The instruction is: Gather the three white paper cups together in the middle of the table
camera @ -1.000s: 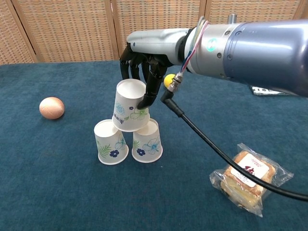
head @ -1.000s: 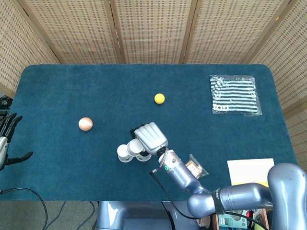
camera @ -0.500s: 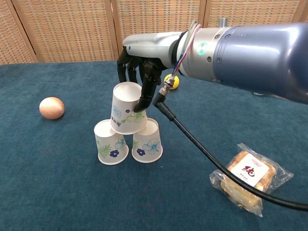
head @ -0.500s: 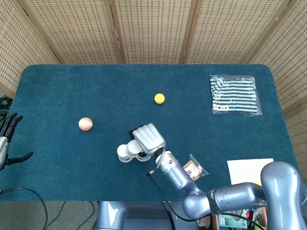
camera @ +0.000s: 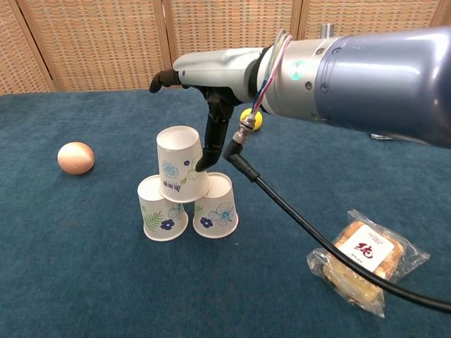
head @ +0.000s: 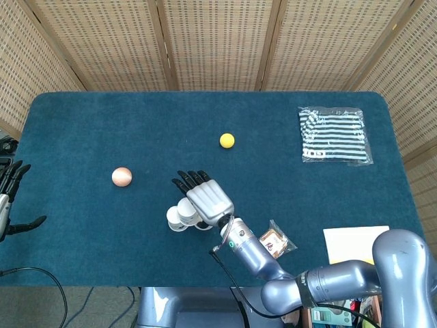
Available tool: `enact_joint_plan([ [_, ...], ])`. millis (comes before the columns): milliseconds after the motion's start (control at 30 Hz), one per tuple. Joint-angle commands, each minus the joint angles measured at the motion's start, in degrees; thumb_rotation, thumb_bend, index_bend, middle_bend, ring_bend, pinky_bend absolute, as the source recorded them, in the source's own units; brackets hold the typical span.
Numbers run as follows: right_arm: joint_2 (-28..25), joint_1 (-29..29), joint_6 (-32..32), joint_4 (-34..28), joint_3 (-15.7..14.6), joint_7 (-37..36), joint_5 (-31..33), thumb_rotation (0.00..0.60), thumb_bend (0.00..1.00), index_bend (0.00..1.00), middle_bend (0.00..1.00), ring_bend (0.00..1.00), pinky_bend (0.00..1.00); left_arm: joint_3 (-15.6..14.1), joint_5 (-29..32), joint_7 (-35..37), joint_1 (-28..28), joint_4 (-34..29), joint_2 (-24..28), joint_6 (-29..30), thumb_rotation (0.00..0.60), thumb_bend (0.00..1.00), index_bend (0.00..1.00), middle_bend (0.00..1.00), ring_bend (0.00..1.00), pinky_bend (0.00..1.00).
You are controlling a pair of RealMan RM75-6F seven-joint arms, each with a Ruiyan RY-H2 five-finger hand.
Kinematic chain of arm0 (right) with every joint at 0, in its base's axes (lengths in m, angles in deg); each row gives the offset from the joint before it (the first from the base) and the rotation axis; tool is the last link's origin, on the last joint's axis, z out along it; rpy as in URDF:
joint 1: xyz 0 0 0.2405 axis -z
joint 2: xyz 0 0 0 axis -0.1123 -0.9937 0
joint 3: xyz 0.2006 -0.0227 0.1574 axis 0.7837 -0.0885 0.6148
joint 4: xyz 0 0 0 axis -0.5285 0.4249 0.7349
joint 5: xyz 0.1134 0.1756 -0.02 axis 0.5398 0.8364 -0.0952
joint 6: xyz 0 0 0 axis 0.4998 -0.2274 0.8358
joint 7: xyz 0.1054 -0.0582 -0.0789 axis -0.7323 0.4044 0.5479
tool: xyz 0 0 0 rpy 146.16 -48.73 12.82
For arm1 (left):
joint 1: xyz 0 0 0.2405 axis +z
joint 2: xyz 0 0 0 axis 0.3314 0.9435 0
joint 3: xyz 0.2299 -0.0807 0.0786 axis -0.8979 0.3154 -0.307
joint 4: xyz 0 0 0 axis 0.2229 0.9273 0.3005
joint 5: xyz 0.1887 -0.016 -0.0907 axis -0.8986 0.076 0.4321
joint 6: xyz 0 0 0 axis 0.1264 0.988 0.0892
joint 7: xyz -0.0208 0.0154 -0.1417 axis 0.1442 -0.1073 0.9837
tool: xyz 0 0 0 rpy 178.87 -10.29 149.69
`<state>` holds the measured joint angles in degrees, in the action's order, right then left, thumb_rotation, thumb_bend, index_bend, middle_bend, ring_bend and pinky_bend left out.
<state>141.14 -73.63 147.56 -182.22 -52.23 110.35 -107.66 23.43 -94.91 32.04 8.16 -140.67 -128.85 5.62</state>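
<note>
Left hand sits at the far left edge of the head view, off the worktop, fingers spread and holding nothing, just where it was a second ago. Moving right, a pinkish-brown ball lies by itself on the blue cloth, well apart from the cups. Next come my three white paper cups: two stand upside down and touching, the left cup with green leaves and a blue flower, the right cup with a blue flower, and the top cup sits inverted on the pair, tilted slightly, in the near middle of the worktop. My right hand has changed most: a second ago its fingers were wrapped round the top cup, and now they are stretched out flat above it, with only the thumb hanging down beside the cup's right wall; I cannot tell whether it touches. The cup has settled lower onto the other two. Behind the wrist sits a small yellow ball. Further right lies a wrapped pastry with a white label bearing a red character I cannot read, a striped packet with illegible print, and a white sheet at the worktop's near right edge.
</note>
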Motion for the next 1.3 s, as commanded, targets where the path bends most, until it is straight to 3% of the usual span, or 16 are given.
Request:
enact_joint_plan([
  [33, -1.0, 0.5, 1.0, -1.5, 0.1, -0.7, -1.2, 0.600, 0.00, 0.07, 0.02, 0.07, 0.11, 0.0, -0.2, 0.0, 0.0, 0.0, 0.0, -0.1, 0.600, 0.18, 0.00, 0.00, 0.00, 0.00],
  [267, -7.9, 3.9, 3.9, -7.5, -1.7, -1.3, -5.8, 0.600, 0.00, 0.07, 0.01, 0.07, 0.06, 0.0, -0.3, 0.2, 0.2, -0.1, 0.1, 0.1, 0.600, 0.18, 0.00, 0.00, 0.00, 0.00],
  [433, -17.0, 11.3, 4.9, -10.0, -7.5, -7.0, -18.0, 0.600, 0.00, 0.07, 0.02, 0.07, 0.03, -0.2, -1.3, 0.2, 0.6, -0.4, 0.2, 1.2, 0.600, 0.18, 0.00, 0.00, 0.00, 0.00],
  [600, -25.3, 24.6, 11.9, -3.2, -16.8, -22.7, -39.1, 0.600, 0.00, 0.07, 0.02, 0.07, 0.02, -1.1, -3.0, -0.9, 1.9, -1.1, -0.3, 3.3, 0.600, 0.18, 0.00, 0.00, 0.00, 0.00],
  [767, -26.6, 33.0, 19.3, 5.3, -21.7, -31.8, -49.1, 0.600, 0.00, 0.07, 0.01, 0.03, 0.00, -1.9, -3.8, -1.3, 3.2, -0.9, -1.0, 4.9, 0.600, 0.18, 0.00, 0.00, 0.00, 0.00],
  [1067, -24.6, 45.9, 28.4, 13.0, -26.6, -36.5, -53.8, 0.600, 0.00, 0.00, 0.00, 0.00, 0.00, -2.5, -5.1, -2.4, 4.9, 0.4, -2.3, 7.7, 0.600, 0.18, 0.00, 0.00, 0.00, 0.00],
  [1300, -22.6, 51.9, 30.3, 11.6, -25.7, -35.5, -51.7, 0.600, 0.00, 0.00, 0.00, 0.00, 0.00, -2.7, -5.5, -4.5, 5.4, 2.5, -4.3, 8.4, 0.600, 0.18, 0.00, 0.00, 0.00, 0.00],
])
